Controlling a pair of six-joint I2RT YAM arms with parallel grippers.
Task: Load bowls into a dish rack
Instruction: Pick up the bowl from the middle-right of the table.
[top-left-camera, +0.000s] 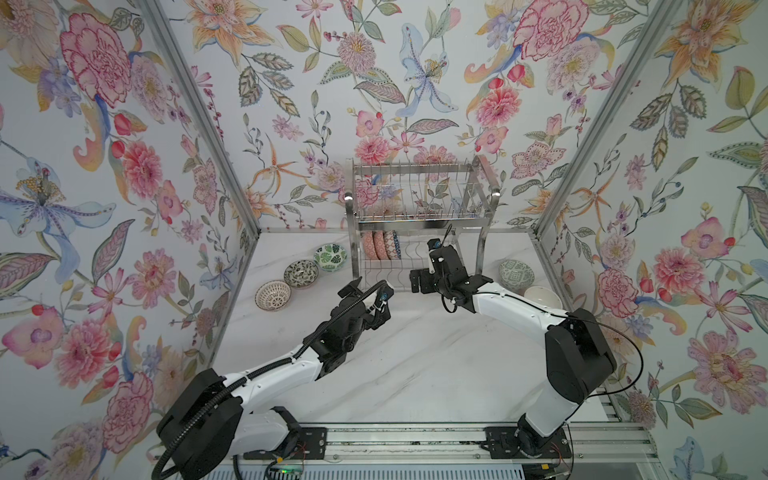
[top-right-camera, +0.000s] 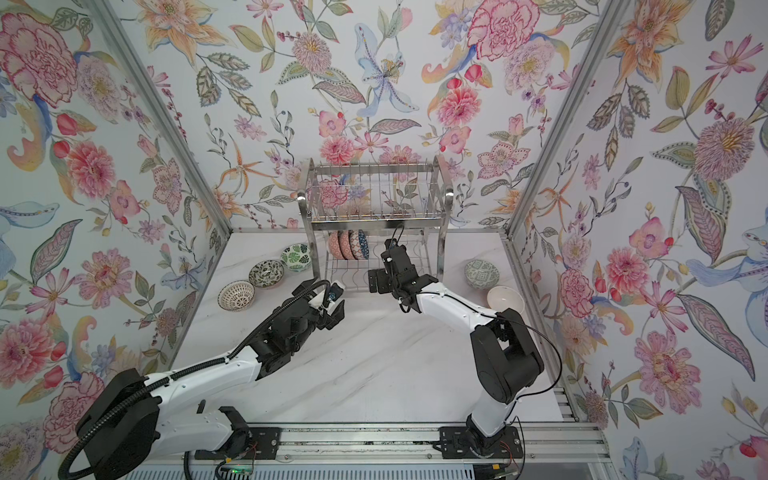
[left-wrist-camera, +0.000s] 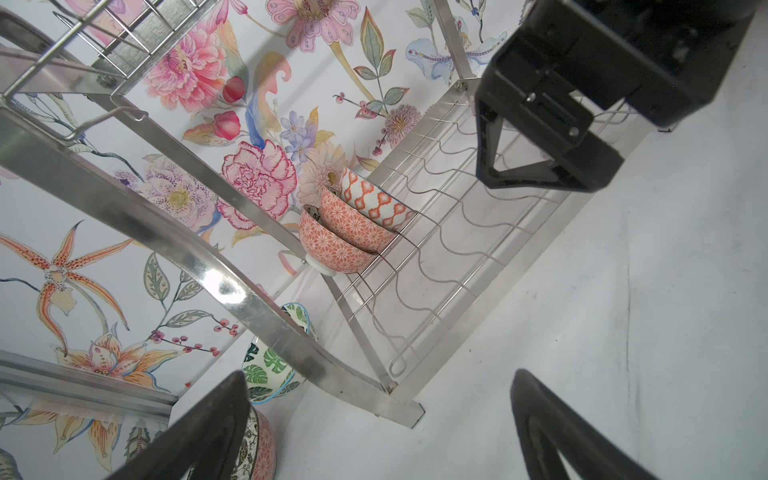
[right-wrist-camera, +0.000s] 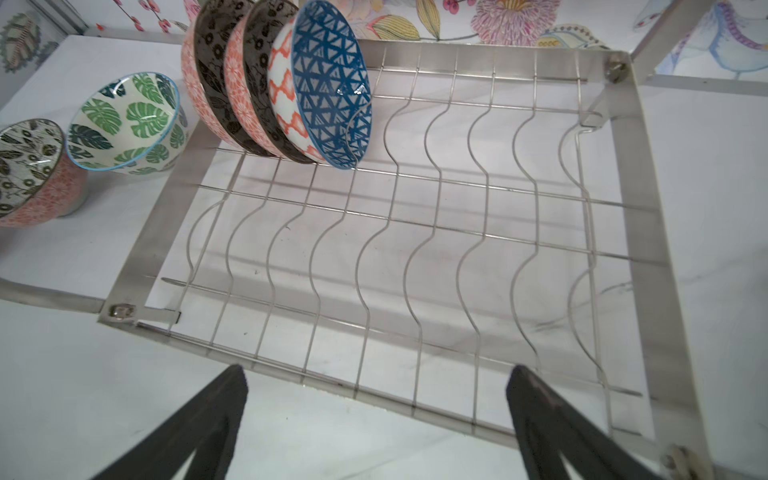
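Note:
The dish rack (top-left-camera: 419, 224) (top-right-camera: 376, 224) stands at the back of the table. Three bowls (top-left-camera: 380, 245) (top-right-camera: 348, 244) (left-wrist-camera: 353, 224) stand on edge at the left end of its lower tier; the rightmost has blue triangles inside (right-wrist-camera: 332, 87). My right gripper (top-left-camera: 444, 279) (top-right-camera: 402, 279) (right-wrist-camera: 376, 370) hangs open and empty at the front edge of the lower tier (right-wrist-camera: 415, 232). My left gripper (top-left-camera: 368, 302) (top-right-camera: 324, 298) (left-wrist-camera: 378, 374) is open and empty near the rack's front left leg (left-wrist-camera: 399, 407).
Left of the rack sit a green leaf bowl (top-left-camera: 330, 257) (top-right-camera: 296, 256), a black-white floral bowl (top-left-camera: 301, 273) (top-right-camera: 266, 273) and a lattice-patterned bowl (top-left-camera: 273, 294). On its right are a green patterned bowl (top-left-camera: 516, 275) and a white bowl (top-left-camera: 542, 297).

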